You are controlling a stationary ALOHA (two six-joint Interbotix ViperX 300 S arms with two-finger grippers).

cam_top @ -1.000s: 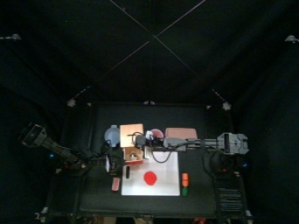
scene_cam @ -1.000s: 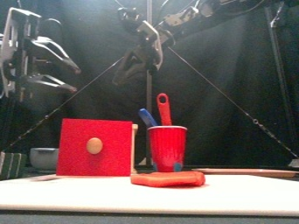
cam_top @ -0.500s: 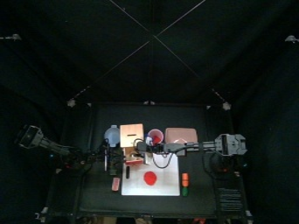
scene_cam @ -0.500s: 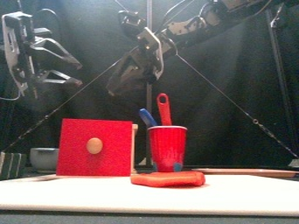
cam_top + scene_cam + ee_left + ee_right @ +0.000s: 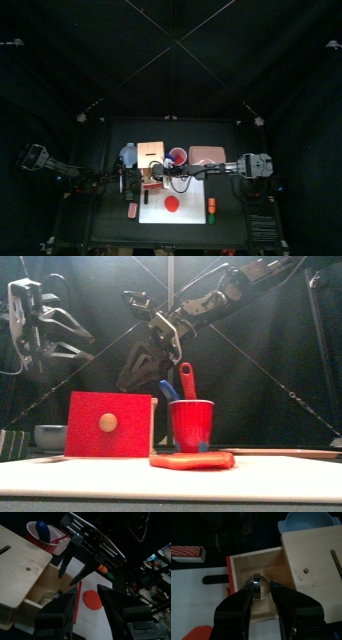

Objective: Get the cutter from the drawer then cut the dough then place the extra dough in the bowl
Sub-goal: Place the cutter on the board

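The cutter point(image 5: 261, 583) lay in the box's point(image 5: 314, 557) open drawer point(image 5: 248, 564) beneath the right gripper point(image 5: 263, 587), jaws apart, with bowl point(image 5: 308, 521), cup point(image 5: 191, 424) and dough point(image 5: 191, 460) nearby, the left gripper point(image 5: 87, 591) likewise parted, and the drawer front point(image 5: 110, 424) hiding the cutter frontally.

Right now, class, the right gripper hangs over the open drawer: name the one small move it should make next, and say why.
Probably lower the right gripper straight down into the open drawer until its jaws straddle the round metal cutter. The cutter lies in the drawer, lined up between the open jaws but not yet gripped, and the red dough lies uncut.
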